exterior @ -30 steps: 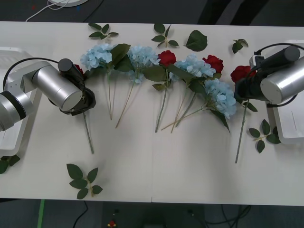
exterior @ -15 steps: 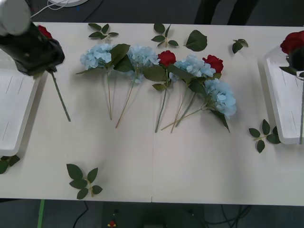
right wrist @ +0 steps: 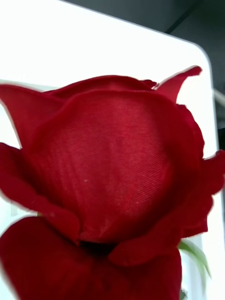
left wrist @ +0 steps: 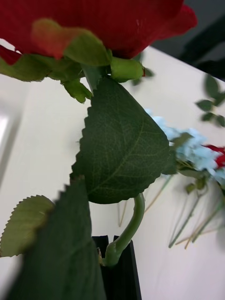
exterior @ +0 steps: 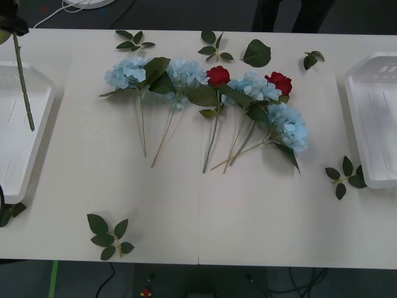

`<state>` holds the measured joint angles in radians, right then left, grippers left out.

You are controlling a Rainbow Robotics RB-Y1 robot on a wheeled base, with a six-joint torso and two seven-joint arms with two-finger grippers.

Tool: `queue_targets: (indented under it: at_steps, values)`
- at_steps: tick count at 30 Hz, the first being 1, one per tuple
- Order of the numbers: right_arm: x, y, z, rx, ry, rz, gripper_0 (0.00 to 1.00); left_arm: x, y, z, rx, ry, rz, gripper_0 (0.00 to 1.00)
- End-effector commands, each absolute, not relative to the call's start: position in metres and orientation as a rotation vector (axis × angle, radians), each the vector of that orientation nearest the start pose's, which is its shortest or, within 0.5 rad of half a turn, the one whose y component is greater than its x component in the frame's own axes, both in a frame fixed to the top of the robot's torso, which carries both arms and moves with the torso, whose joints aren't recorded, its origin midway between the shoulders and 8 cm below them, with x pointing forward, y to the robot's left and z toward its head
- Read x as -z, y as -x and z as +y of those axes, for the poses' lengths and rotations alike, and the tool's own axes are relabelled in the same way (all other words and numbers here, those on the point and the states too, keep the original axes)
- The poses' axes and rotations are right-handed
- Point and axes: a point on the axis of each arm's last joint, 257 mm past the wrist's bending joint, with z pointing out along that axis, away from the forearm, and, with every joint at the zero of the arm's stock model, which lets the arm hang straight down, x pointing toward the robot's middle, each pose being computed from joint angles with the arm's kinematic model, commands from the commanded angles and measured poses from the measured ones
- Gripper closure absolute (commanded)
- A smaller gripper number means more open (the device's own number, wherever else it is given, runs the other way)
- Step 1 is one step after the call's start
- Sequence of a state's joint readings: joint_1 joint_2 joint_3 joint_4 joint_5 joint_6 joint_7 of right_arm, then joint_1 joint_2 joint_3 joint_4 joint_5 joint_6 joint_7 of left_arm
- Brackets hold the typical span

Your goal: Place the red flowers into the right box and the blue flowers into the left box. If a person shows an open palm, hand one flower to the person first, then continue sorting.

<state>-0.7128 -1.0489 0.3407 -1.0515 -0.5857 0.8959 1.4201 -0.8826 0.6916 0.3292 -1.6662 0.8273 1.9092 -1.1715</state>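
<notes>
Green leaf sprigs (exterior: 108,235) lie scattered around the blue flowers (exterior: 186,74).

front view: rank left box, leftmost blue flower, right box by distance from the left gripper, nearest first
Left gripper sits at the table's far-left corner, shut on a rose stem.
1. Left box, directly below the hanging stem.
2. Leftmost blue flower, left of centre.
3. Right box, at the far right edge.

white table (exterior: 186,217) — flowers (exterior: 211,93), leaf sprigs (exterior: 108,234), two boxes (exterior: 372,124)
</notes>
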Motion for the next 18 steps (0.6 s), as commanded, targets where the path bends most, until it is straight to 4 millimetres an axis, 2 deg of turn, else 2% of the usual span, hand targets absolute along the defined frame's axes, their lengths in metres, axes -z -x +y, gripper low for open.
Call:
queue_targets:
  at_steps: [1,2,3,5,6,7,9,12,14,18]
  values:
    - [0.093,-0.619,-0.587,0.648,-0.019,2.179,1.00,-0.078,-0.530,0.224,0.686,-0.020,2.179,1.00]
    - [0.095,-0.623,-0.587,0.669,-0.003,2.171,1.00,-0.085,-0.531,0.203,0.739,-0.074,2.145,1.00]
    - [0.094,-0.625,-0.588,0.679,0.001,2.166,1.00,-0.088,-0.531,0.192,0.764,-0.103,2.128,1.00]
    - [0.098,-0.632,-0.592,0.694,0.001,2.153,1.00,-0.097,-0.529,0.148,0.838,-0.209,2.082,1.00]
    - [0.099,-0.632,-0.594,0.698,-0.001,2.151,1.00,-0.099,-0.529,0.139,0.854,-0.226,2.072,1.00]
    - [0.100,-0.637,-0.595,0.711,0.006,2.141,1.00,-0.106,-0.528,0.113,0.890,-0.266,2.038,1.00]
    - [0.102,-0.640,-0.597,0.728,0.015,2.134,1.00,-0.114,-0.526,0.090,0.926,-0.298,2.001,1.00]
    - [0.103,-0.642,-0.601,0.746,0.016,2.128,1.00,-0.125,-0.518,0.043,0.992,-0.378,1.948,1.00]
    - [0.103,-0.642,-0.601,0.751,0.020,2.127,1.00,-0.125,-0.510,0.017,1.002,-0.439,1.938,1.00]
    - [0.103,-0.642,-0.601,0.750,0.018,2.127,1.00,-0.123,-0.499,-0.022,0.990,-0.535,1.918,1.00]
